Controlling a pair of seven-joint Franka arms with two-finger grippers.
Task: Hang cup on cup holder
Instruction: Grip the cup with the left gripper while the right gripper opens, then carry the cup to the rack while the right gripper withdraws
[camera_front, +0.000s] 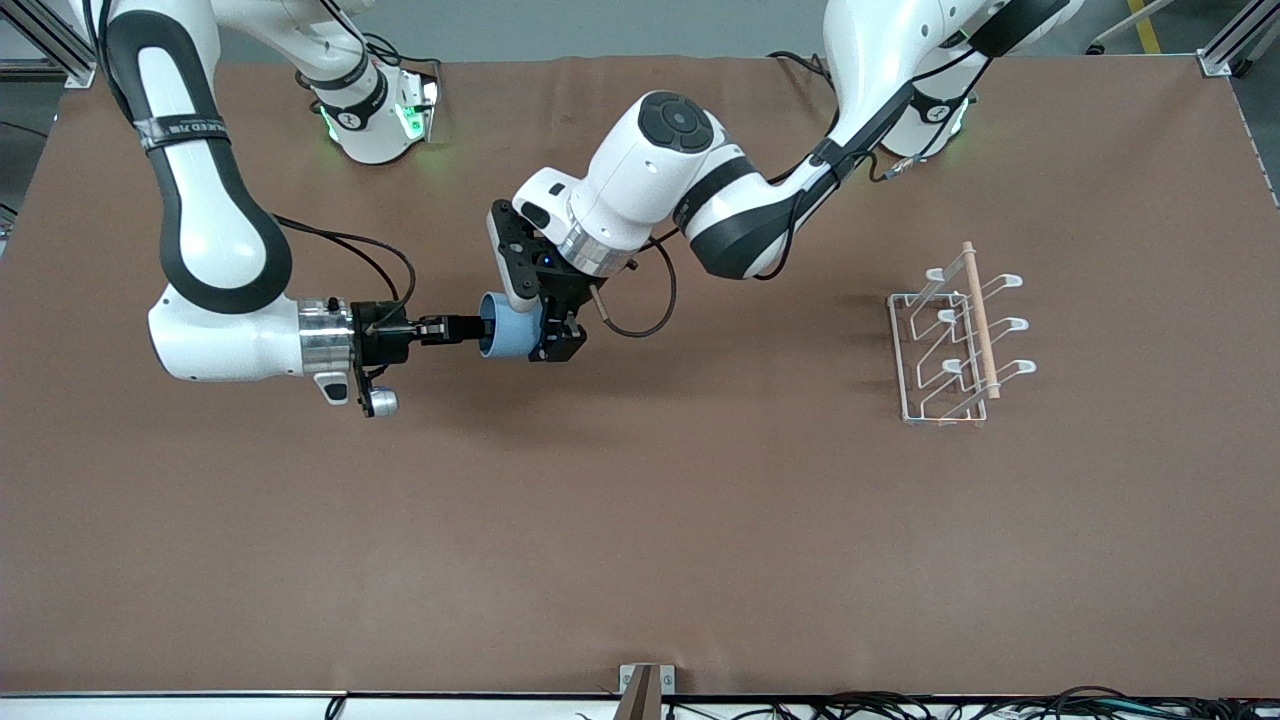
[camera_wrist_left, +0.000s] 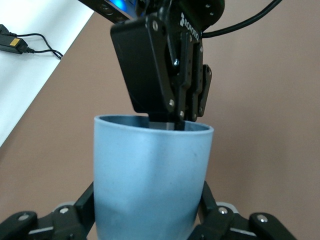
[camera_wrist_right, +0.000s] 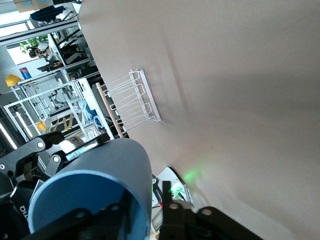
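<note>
The light-blue cup (camera_front: 510, 327) lies on its side in the air over the middle of the table, between both grippers. My left gripper (camera_front: 545, 335) comes down from above and is shut on the cup's body; in the left wrist view its fingers (camera_wrist_left: 82, 205) press both sides of the cup (camera_wrist_left: 150, 170). My right gripper (camera_front: 470, 328) straddles the cup's rim, one finger inside and one outside, with gaps to the wall, so it is open (camera_wrist_right: 145, 220). The white wire cup holder (camera_front: 955, 340) stands near the left arm's end of the table.
The brown table mat (camera_front: 640, 520) is bare around the arms. The cup holder also shows in the right wrist view (camera_wrist_right: 132, 100). A white strip with cables runs along the table's edge nearest the front camera (camera_front: 900, 705).
</note>
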